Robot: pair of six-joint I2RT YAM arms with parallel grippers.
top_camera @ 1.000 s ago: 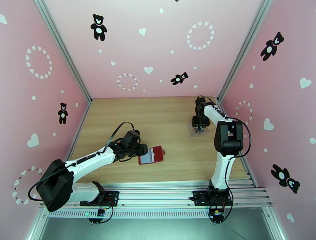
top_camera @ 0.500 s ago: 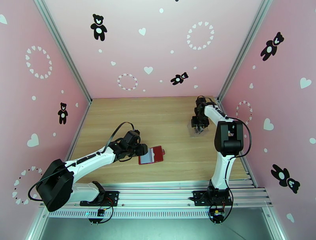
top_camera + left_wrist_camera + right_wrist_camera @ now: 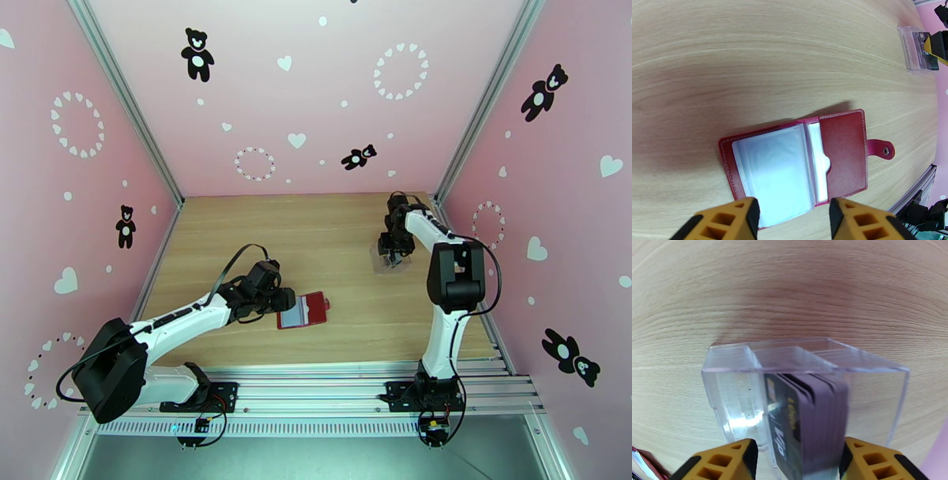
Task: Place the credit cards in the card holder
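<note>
Right wrist, R hand (image 3: 798, 455) astride credit cards (image 3: 817, 413), grip unclear, L hand (image 3: 792, 211) open at card holder (image 3: 843, 154) edge

The small folding card holder (image 3: 843, 154) is deep red with pale stitching and milky blue-white sleeves (image 3: 774, 173). The thin rectangular credit cards (image 3: 821, 413) are dark grey, the front one lettered white and yellow. The flat wooden table (image 3: 316, 229) shows pale streaked grain; the pink panel walls (image 3: 261, 79) carry black bears and white hearts.
</note>
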